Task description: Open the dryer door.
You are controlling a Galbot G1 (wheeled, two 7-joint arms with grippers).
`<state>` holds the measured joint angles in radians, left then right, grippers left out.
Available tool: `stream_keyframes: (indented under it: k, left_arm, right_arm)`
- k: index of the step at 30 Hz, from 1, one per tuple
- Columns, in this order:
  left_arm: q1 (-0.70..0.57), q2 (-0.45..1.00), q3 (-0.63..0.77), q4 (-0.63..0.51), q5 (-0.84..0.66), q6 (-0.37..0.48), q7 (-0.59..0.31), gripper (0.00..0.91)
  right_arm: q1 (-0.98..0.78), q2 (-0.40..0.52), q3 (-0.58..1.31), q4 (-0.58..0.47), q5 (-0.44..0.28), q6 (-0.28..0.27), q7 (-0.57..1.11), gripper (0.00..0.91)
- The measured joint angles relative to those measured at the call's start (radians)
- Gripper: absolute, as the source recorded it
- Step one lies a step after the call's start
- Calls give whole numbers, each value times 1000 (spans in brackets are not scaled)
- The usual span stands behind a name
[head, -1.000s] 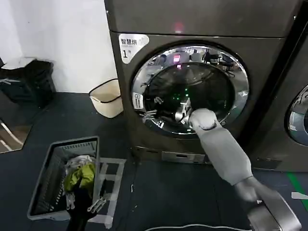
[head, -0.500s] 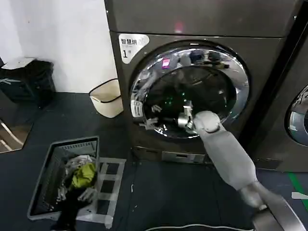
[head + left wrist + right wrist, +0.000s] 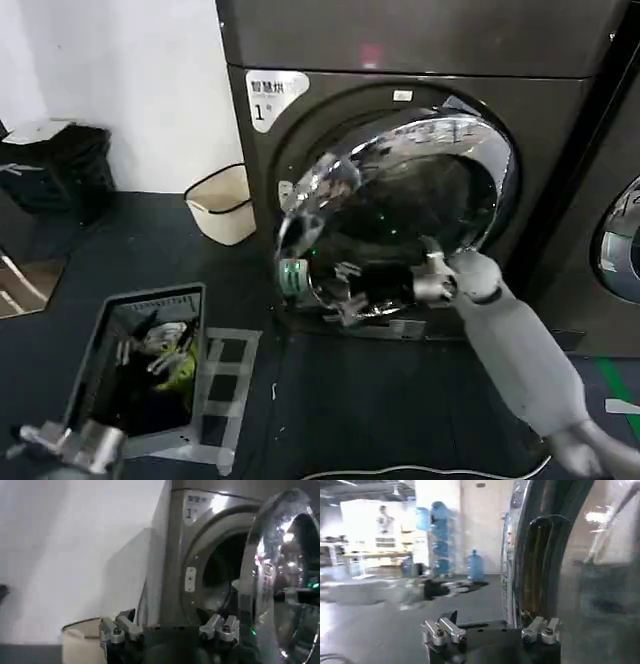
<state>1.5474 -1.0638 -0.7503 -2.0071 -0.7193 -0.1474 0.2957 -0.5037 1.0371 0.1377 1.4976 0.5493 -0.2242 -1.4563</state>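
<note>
A dark grey front-loading dryer (image 3: pixel 400 60) stands against a white wall, with a white "1" sticker (image 3: pixel 272 97) at the upper left corner of its front. The dryer door (image 3: pixel 400 215), a large round porthole with a wide shiny chrome ring around dark tinted glass, is partly open: its left edge has swung out from the dryer's front while its right edge stays close to the dryer, so the dark opening shows behind it on the left. The right gripper (image 3: pixel 428 280) is at the lower left part of the door, at the end of a grey arm that reaches up from the lower right, and seems to be pressed against the door's rim. From the right wrist camera its two fingers (image 3: pixel 442 631) stand apart with a wide gap between them, one of them close beside the door's dark inner rim, though whether they actually hook the rim is hard to tell. The left gripper (image 3: pixel 60 443) hangs low and well to the left of the dryer, above the floor; from its own wrist camera its fingers (image 3: pixel 116 630) are spread apart and hold nothing. A grey laundry basket (image 3: pixel 95 375) with clothes in it sits on the dark floor to the lower left of the dryer, and a cream bin (image 3: pixel 222 205) stands beside the dryer's left side.
</note>
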Motion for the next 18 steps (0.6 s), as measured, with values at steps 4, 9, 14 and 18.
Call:
stream_keyframes:
  k: [4,9,14,18]
  left_arm:
    - [-79,116,67,64,-111,-25,16,907]
    - [-215,247,195,144,-162,-37,23,907]
    - [-411,320,410,214,-234,-55,52,907]
    - [-586,338,593,250,-291,-44,85,907]
  right_arm:
    - [-55,-43,54,52,25,26,-4,907]
    - [-200,-110,188,136,68,102,-5,907]
    - [-398,-147,421,227,93,129,3,907]
    - [-569,-115,657,260,99,141,111,907]
